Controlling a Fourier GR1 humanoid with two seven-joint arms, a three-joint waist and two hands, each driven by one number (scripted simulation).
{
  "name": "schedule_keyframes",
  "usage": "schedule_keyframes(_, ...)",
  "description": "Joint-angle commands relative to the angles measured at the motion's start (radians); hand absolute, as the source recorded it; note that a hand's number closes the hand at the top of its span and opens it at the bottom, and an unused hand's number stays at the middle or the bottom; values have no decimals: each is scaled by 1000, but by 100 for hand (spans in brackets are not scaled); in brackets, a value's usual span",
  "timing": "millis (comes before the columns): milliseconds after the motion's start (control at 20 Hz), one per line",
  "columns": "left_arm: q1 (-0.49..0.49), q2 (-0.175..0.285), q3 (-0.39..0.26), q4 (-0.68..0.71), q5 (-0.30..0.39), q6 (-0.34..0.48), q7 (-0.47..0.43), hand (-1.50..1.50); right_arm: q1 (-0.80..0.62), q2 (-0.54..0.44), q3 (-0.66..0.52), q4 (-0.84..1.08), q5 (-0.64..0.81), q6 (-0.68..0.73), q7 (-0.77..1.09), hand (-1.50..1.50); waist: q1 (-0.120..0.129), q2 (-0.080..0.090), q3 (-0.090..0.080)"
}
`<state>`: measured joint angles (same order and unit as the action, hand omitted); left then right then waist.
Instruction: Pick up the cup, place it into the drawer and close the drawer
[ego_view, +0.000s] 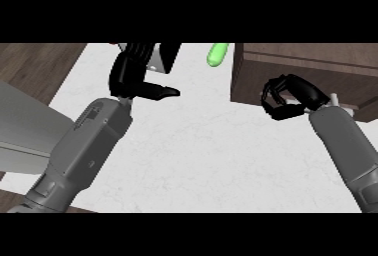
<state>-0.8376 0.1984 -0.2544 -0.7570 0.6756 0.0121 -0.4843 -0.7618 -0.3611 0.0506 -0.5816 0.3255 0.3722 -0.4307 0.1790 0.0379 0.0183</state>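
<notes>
A long green object shows at the top of the head view, on the white counter just left of the brown drawer unit. My right hand is at the drawer unit's front lower edge with its fingers curled; I see nothing inside them. The green object lies apart from it, up and to the left. My left hand is at the upper left with its fingers straight and pointing away and its thumb out to the right, holding nothing.
A grey and white object is partly hidden behind my left hand's fingers, with a bit of red at the top edge. A grey panel fills the left side. Dark wood lies beyond the counter's left edge.
</notes>
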Motion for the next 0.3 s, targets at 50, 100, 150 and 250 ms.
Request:
schedule_keyframes(50,18,3,0,-19,8,-18,2,-150,-171,-125,-93,28,-4,-97,77,150,41,9,-15)
schedule_keyframes(100,15,19,9,-16,11,-26,1,-150,-174,-135,-93,25,-7,-82,85,150,37,12,-16)
schedule_keyframes(150,17,7,2,-27,14,-29,10,-150,-163,-125,-91,23,-10,-83,82,150,48,11,-15)
schedule_keyframes(250,28,11,-1,-25,11,-34,8,-150,-164,-133,-96,13,-23,-63,76,150,42,12,-15)
